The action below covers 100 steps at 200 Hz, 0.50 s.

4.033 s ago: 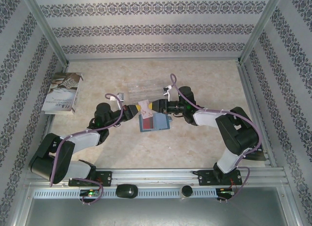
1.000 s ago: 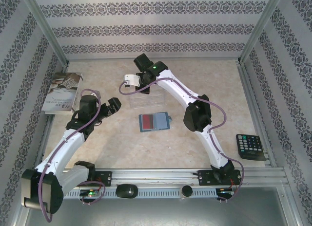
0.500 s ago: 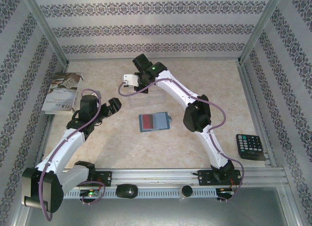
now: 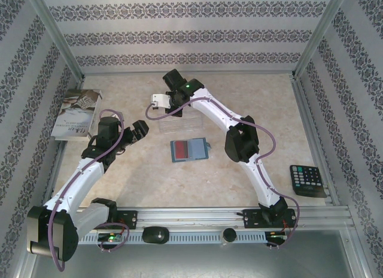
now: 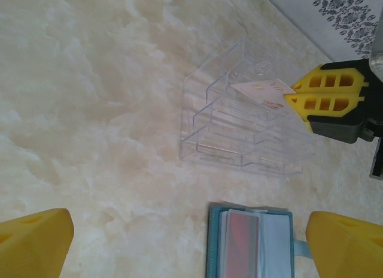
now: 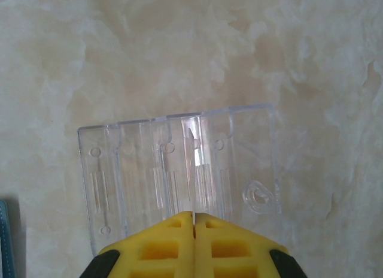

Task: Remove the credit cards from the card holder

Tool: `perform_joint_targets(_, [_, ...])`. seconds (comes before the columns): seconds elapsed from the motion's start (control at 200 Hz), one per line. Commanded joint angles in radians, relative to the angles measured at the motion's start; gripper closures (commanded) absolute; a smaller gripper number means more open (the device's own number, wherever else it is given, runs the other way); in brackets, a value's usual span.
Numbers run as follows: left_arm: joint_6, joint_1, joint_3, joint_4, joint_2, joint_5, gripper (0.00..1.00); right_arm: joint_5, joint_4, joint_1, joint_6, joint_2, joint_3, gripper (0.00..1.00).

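**A:** From above, where's the card holder?

**B:** The teal card holder (image 4: pixel 190 150) lies open and flat in the middle of the marbled table (image 4: pixel 149 176). The credit cards (image 4: pixel 179 150) are tucked in it, and a red one shows on its left panel. Just beyond it sits a clear plastic tray (image 4: pixel 179 122).

**A:** And the arms?

**B:** The left gripper (image 4: pixel 141 132) hovers to the left of the holder, well apart from it. Its jaws are spread wide with nothing between them. The right arm (image 4: pixel 209 110) reaches across to the far side of the tray. From up here I cannot tell what its tool has hold of. A white booklet (image 4: pixel 76 113) lies by the left wall and a black calculator (image 4: pixel 308 180) by the right edge.

**A:** Left wrist camera?

**B:** Its own yellow fingertips (image 5: pixel 36 248) stand at the two bottom corners, far apart and empty. Between them, at the bottom edge, is the card holder, where a red card is the plainest. Above that is the tray. Over the tray's right part the right gripper (image 5: pixel 293 96) is pressed together on a pale card (image 5: pixel 263 90) with faint print.

**A:** Right wrist camera?

**B:** The yellow fingers (image 6: pixel 179 227) meet with a hairline between them. The pale card sticks out edge-on, a thin line over one of the tray's middle slots. I cannot tell whether it touches the tray. A teal sliver of the holder shows at the lower left edge.
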Motion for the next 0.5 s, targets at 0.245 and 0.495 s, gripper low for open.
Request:
perform_joint_targets(0.245, [-0.006,0.019,-0.011,0.013,-0.018,0.013,0.0,-0.017,0.024,0.025,0.005,0.029,-0.036,1.0])
perform_joint_targets(0.495, [-0.01,0.018,-0.016,0.013,-0.023,0.017,0.0,0.005,0.072,0.024,0.026,0.023,-0.055,0.86])
